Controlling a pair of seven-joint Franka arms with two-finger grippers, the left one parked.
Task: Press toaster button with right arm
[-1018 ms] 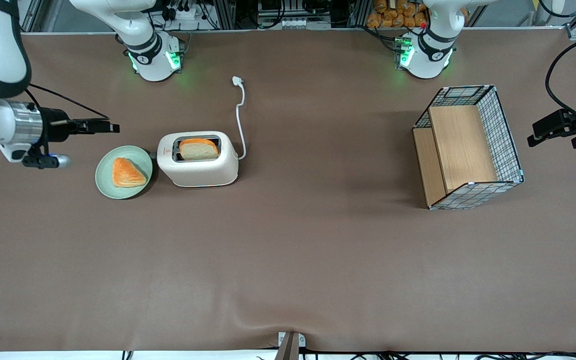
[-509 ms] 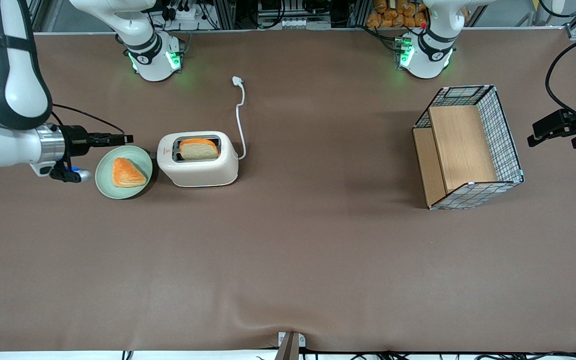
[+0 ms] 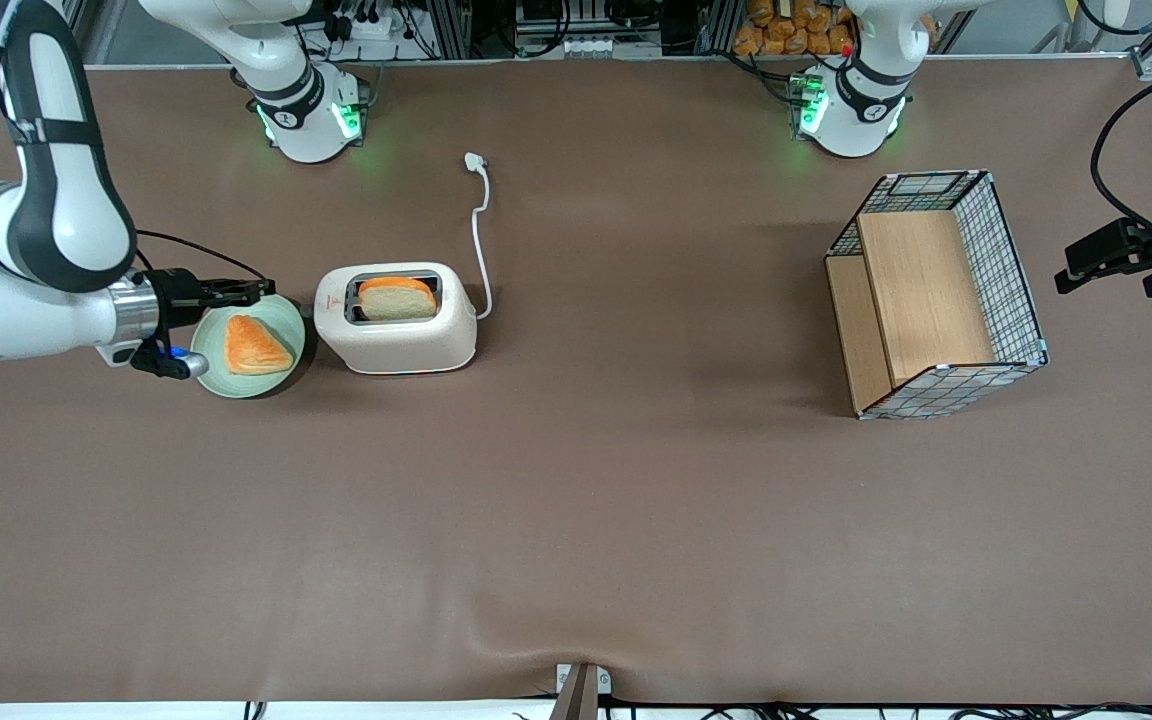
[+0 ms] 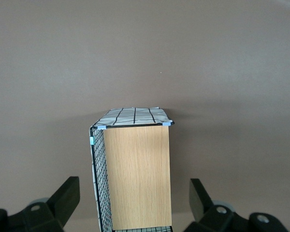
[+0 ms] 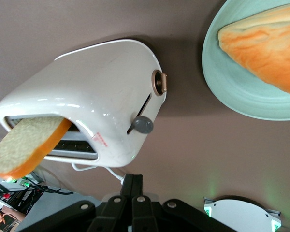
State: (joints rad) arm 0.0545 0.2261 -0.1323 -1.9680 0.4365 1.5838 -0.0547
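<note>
Right arm enters from the left edge of the front view, forearm lying level well above the surface. Gripper sits over the upper rim of the green plate, left of centre in frame, jaws together in one slim black point aimed at the toaster. Judgement: closed jaws give a single stiff tip, better suited to pushing a small lever than a spread pair.

Toaster stands upper-left of centre, just beside the plate, white cord trailing up-frame to its plug. Narrow end face turned toward the plate, so the arm must pass over the plate to reach it. Bread slice stands proud in the slot, so the lever is presumably not yet down.

Wrist view: button is a grey knob on a dark slit in the end face, copper-ringed dial beside it. Tip not touching; approach stage. Pastry wedge on the plate lies below the tip.
</note>
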